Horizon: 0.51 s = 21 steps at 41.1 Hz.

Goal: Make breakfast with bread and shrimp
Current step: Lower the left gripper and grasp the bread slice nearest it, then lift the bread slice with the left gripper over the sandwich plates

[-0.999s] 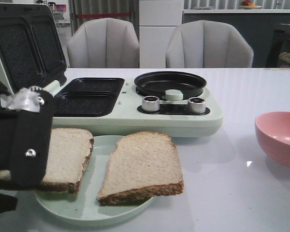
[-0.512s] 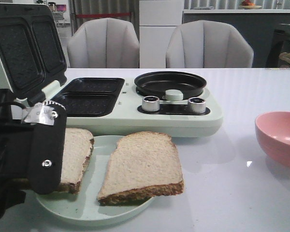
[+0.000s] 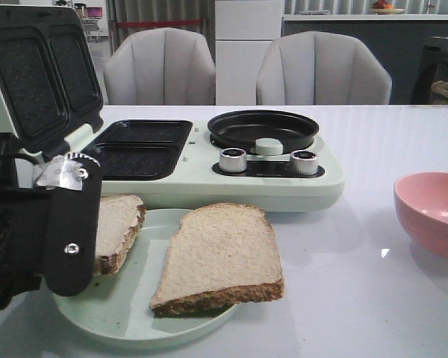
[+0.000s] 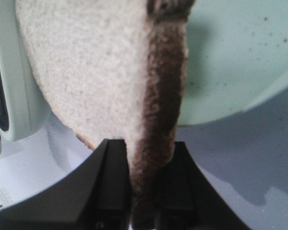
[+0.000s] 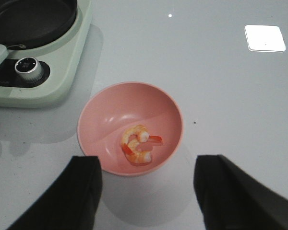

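Note:
My left gripper (image 3: 75,231) is closing on the crust edge of one bread slice (image 3: 118,227), which is tilted, partly raised off the pale green plate (image 3: 142,317). In the left wrist view the jaws (image 4: 146,153) close on the brown crust of this slice (image 4: 101,72). The second bread slice (image 3: 220,257) lies flat on the plate. The shrimp (image 5: 138,145), curled and orange-pink, lies in a pink bowl (image 5: 105,115). My right gripper (image 5: 146,177) is open and empty well above and short of the bowl; it does not show in the front view.
A pale green breakfast maker (image 3: 209,183) stands behind the plate, its lid (image 3: 37,74) up, black sandwich trays (image 3: 138,149) bare, and a round pan (image 3: 263,128) on its right. The pink bowl (image 3: 433,212) sits on the right. Two chairs stand behind.
My left gripper has moved right and is closing on the left slice; the slice now shows shorter and tilted off the plate. The other slice has not moved.

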Motion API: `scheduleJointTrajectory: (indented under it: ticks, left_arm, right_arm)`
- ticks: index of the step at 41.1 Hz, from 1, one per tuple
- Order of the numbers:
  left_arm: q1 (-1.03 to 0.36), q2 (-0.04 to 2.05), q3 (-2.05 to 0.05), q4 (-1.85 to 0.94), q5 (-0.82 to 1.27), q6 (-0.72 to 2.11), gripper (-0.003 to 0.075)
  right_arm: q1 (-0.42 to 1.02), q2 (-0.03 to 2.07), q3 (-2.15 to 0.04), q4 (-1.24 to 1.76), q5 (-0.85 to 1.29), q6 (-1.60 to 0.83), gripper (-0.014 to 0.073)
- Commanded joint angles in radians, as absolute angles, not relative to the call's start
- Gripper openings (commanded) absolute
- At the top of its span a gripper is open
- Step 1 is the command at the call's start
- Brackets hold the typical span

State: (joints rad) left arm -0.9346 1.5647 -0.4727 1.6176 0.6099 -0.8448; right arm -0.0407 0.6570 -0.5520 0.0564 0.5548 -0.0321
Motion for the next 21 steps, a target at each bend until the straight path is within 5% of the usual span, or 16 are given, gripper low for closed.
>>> scheduleJointTrajectory:
  ticks: [1,21]
  left_arm:
    - [-0.94,1.541,-0.493,1.635,0.647,-0.858,0.0098]
    - [-1.067,1.393,-0.521,1.651,0.978,-0.876,0.0099]
  right_arm:
    - [-0.046,0.663,-0.587,0.05,0.487,-0.033,0.0527]
    - [-0.046,0.663,-0.587,0.05,0.487,-0.033,0.0527]
